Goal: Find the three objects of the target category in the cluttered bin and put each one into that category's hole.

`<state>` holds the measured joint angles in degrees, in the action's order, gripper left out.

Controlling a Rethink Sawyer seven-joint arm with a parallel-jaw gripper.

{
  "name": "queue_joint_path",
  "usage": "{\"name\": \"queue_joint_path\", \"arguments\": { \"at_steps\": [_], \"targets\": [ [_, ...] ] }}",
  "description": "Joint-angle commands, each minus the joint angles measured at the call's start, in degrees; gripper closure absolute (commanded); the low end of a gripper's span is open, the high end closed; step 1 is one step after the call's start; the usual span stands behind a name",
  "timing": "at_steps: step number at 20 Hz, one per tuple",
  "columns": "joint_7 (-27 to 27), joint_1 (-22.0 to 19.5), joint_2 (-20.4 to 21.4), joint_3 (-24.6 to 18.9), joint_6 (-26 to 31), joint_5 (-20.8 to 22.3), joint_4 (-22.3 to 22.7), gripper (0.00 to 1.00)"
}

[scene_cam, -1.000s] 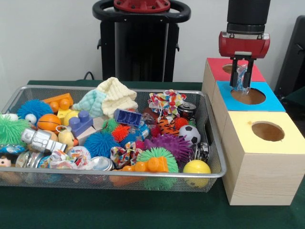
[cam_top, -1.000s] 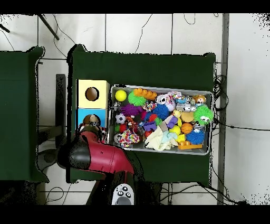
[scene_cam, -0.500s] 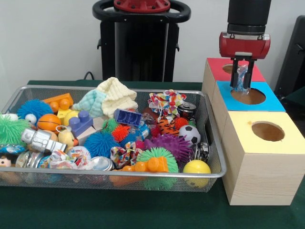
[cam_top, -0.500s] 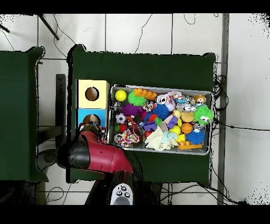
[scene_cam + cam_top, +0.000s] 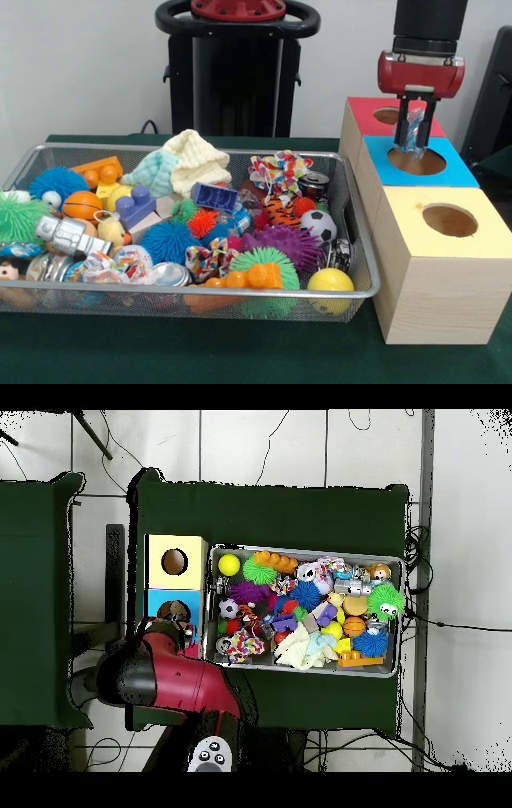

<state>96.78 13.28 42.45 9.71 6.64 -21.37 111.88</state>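
Nearest the camera, green-covered table bearing a wire mesh bin and, just beside its right end, a row of three wooden boxes. In the bin's near edge: yellow ball, orange plastic toy, green spiky ball, silver toy robot. Mid-bin: purple spiky ball, small soccer ball, blue building block, orange mini basketball. At the bin's far side: pale yellow and mint knitted cloth, patterned ribbon bow. Among the boxes, yellow-topped box closest, round hole in its top; blue-topped box behind it; red-topped box farthest. Red and black arm hovering above the blue-topped box, end effector closed on a crumpled clear wrapper, held just over the blue box's hole. In the overhead view, arm covering the box nearest the base.
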Motion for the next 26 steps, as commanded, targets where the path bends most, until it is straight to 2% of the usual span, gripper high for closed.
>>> {"name": "queue_joint_path", "arguments": {
  "at_steps": [1,7,14,20,21,26],
  "targets": [
    [14.03,0.62,-3.28,0.59,6.04,-3.63,-4.91,1.0],
    [13.09,0.04,-4.77,0.42,6.39,-4.09,-7.04,1.0],
    [12.12,-1.89,-5.03,-1.84,4.18,-3.56,-6.14,1.0],
    [12.93,-0.42,-5.28,-0.04,4.92,-3.8,-6.42,1.0],
    [12.96,-0.43,-5.27,-0.06,5.1,-3.88,-6.44,0.0],
    [13.08,0.19,-5.67,0.76,5.95,-3.99,-7.14,0.0]
  ]
}}
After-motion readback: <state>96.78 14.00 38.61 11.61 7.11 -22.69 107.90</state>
